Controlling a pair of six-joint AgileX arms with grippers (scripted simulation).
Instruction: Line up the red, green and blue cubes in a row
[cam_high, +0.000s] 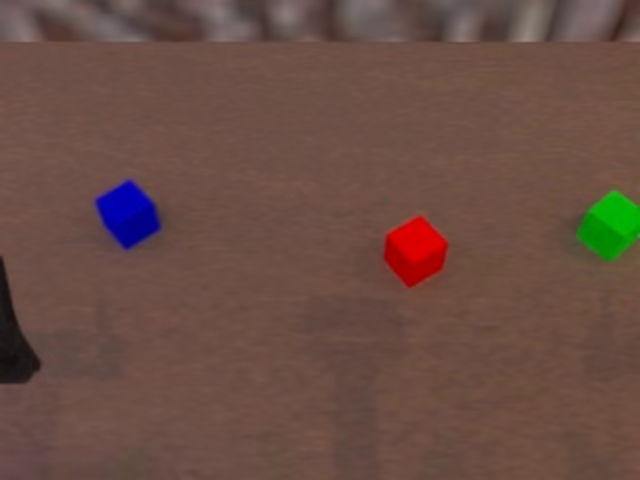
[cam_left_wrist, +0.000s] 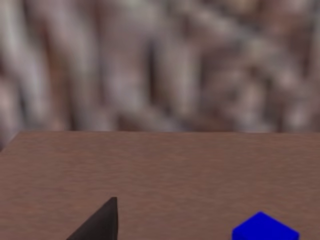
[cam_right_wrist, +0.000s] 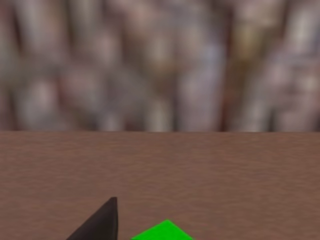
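Note:
Three cubes lie apart on the brown table. The blue cube (cam_high: 127, 213) is at the left, the red cube (cam_high: 415, 250) right of the middle, and the green cube (cam_high: 609, 224) at the far right edge. My left gripper (cam_high: 15, 340) shows as a dark shape at the left edge, nearer the front than the blue cube and apart from it. The left wrist view has the blue cube (cam_left_wrist: 265, 227) low in the picture beside my left gripper (cam_left_wrist: 102, 224). My right gripper (cam_right_wrist: 102, 224) is outside the top view; its wrist view shows the green cube (cam_right_wrist: 162, 231) close by.
The table's far edge (cam_high: 320, 42) runs across the top of the top view, with a blurred backdrop behind it. Bare brown tabletop (cam_high: 270, 230) lies between the blue and red cubes.

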